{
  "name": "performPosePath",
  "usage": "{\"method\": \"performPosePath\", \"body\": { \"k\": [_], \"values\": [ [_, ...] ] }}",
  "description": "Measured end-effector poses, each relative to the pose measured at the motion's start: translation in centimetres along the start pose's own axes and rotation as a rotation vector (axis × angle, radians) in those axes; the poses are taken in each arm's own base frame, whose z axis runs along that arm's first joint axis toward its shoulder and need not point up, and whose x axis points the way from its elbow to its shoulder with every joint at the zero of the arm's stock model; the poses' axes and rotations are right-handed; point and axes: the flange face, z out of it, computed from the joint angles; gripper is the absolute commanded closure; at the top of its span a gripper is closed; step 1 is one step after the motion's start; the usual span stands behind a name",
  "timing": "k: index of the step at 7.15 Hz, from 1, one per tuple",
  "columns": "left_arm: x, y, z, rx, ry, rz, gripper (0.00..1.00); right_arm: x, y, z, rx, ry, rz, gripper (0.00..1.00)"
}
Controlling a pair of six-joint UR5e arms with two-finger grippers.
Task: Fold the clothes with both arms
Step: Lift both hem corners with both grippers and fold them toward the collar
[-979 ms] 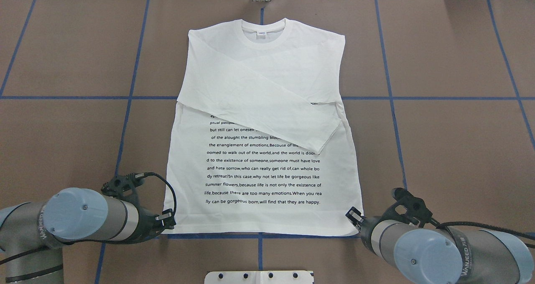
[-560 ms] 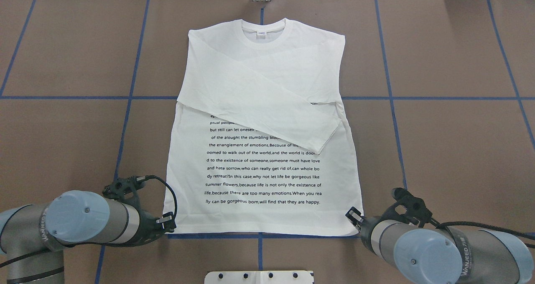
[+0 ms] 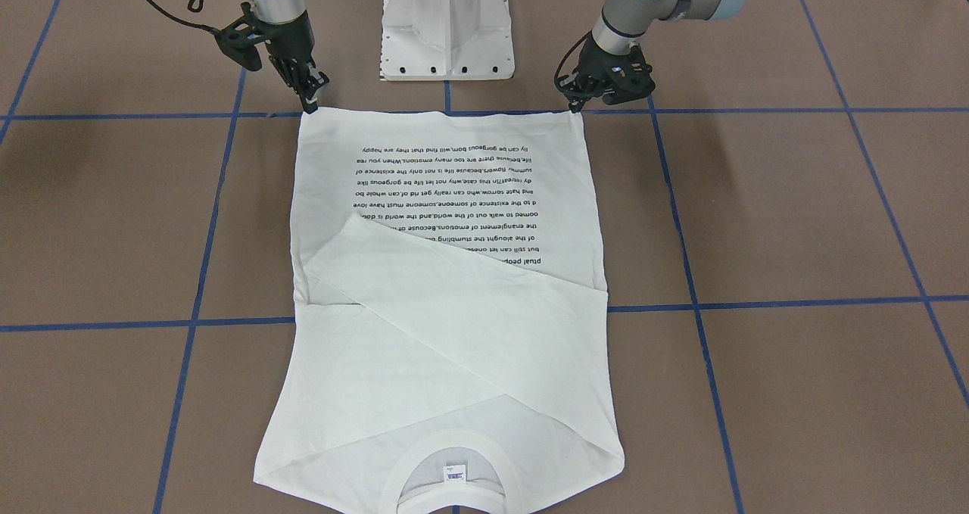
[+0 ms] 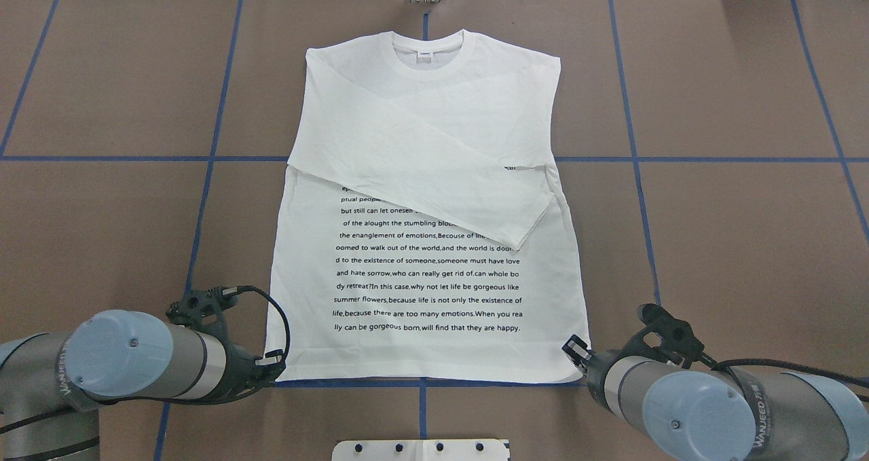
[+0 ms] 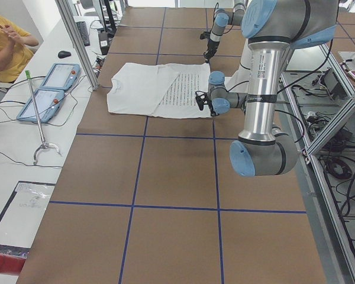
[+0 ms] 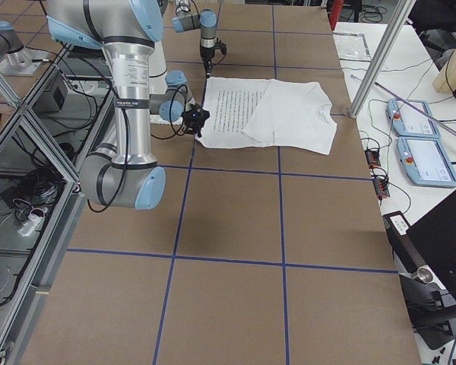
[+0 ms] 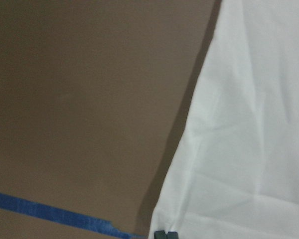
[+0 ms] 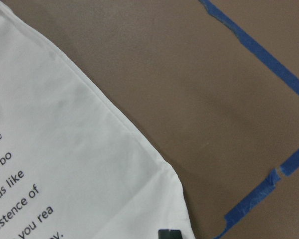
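Observation:
The white long-sleeved shirt [image 4: 428, 176] lies flat on the brown table, collar far from me, both sleeves folded across the chest, black text facing up. It also shows in the front view [image 3: 447, 332]. My left gripper [image 4: 273, 371] sits at the near left hem corner; in the left wrist view [image 7: 165, 234] its tips are together on that corner of the shirt [image 7: 249, 124]. My right gripper [image 4: 574, 349] sits at the near right hem corner; in the right wrist view [image 8: 169, 233] its tip rests on the hem of the shirt [image 8: 65, 149]. The hem lies flat.
The white metal pedestal [image 3: 447, 37] stands between the arms, just behind the hem. Blue tape lines [image 4: 204, 159] cross the table. In the left side view an operator [image 5: 6, 41] sits past the table's far edge, beside two blue pendants [image 5: 50, 89].
My left gripper has closed on the left hem corner. The right gripper and the shirt have hardly moved.

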Motion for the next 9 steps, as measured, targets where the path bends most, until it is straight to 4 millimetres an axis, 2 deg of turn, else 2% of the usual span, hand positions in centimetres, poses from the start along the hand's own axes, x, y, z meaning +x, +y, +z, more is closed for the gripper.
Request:
{"method": "performPosePath", "body": {
  "k": [2, 4, 6, 7, 8, 9],
  "values": [
    [2.0, 1.8, -4.9, -0.051, 0.092, 0.004, 1.00, 2.5, -0.5, -2.3, -0.019, 0.017, -0.023, 1.00],
    [3.1, 3.0, -9.5, -0.070, 0.159, -0.019, 1.00, 4.6, -0.6, -6.2, -0.064, 0.020, -0.052, 1.00],
    [3.3, 3.4, -11.3, -0.074, 0.171, -0.042, 1.00, 5.4, -0.3, -9.6, -0.111, 0.010, -0.063, 1.00],
    [3.6, 3.4, -12.5, -0.070, 0.191, -0.045, 1.00, 4.6, -1.2, -10.9, -0.110, -0.017, -0.042, 1.00],
    [4.1, 2.0, -12.8, -0.040, 0.206, -0.056, 1.00, 3.2, -3.1, -11.3, -0.085, -0.045, -0.028, 1.00],
    [5.6, -1.0, -12.7, 0.023, 0.226, -0.062, 1.00, 0.9, -5.3, -10.5, -0.061, -0.069, -0.046, 1.00]
  ]
}}
